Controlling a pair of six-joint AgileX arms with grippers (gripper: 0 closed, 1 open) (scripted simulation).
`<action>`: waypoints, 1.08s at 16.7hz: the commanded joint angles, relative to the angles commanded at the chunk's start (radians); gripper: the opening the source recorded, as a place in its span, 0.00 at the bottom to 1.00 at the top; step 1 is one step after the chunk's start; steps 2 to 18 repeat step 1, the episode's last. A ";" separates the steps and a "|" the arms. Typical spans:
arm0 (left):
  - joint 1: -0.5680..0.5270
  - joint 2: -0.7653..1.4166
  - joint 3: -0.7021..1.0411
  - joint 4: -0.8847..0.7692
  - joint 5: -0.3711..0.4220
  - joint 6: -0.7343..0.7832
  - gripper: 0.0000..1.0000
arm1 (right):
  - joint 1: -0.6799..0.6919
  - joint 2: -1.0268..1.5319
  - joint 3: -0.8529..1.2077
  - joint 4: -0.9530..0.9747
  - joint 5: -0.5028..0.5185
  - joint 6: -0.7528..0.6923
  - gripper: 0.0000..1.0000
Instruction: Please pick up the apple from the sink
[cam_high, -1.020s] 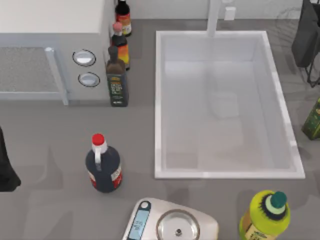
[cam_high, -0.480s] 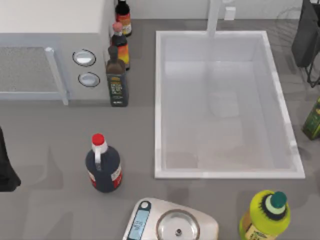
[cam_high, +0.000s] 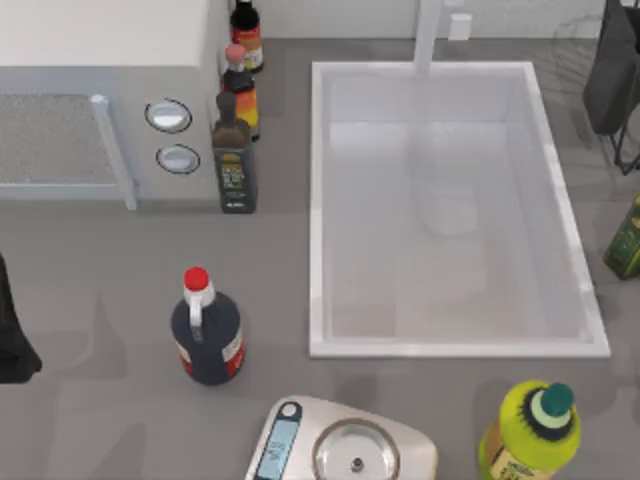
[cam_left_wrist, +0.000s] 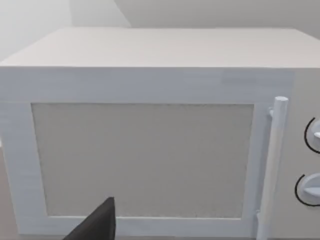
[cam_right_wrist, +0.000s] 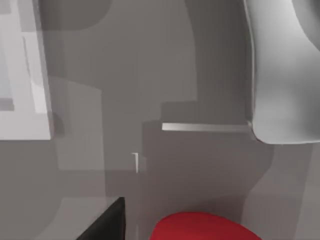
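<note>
Sink (cam_high: 316, 200) is staying empty; apple (cam_right_wrist: 205, 227) is hanging pinched in right fingers (cam_right_wrist: 107, 225) over the desk (cam_high: 100, 300) beside its rim, so pickup looks done. Left arm is idling at the microwave (cam_left_wrist: 140, 150), grip unreadable.

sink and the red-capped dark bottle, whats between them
Bare grey counter in the top view: nothing sits between the sink and the bottle.

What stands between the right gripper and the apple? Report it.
Nothing visible. In the right wrist view the apple lies just beside the right gripper's dark finger, bare grey counter behind them. The left arm is parked at the table's left edge.
</note>
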 joint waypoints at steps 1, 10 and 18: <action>0.000 0.000 0.000 0.000 0.000 0.000 1.00 | 0.000 0.000 0.000 0.000 0.000 0.000 1.00; 0.000 0.000 0.000 0.000 0.000 0.000 1.00 | 0.000 0.000 0.000 0.000 0.000 0.000 1.00; 0.000 0.000 0.000 0.000 0.000 0.000 1.00 | 0.000 0.000 0.000 0.000 0.000 0.000 1.00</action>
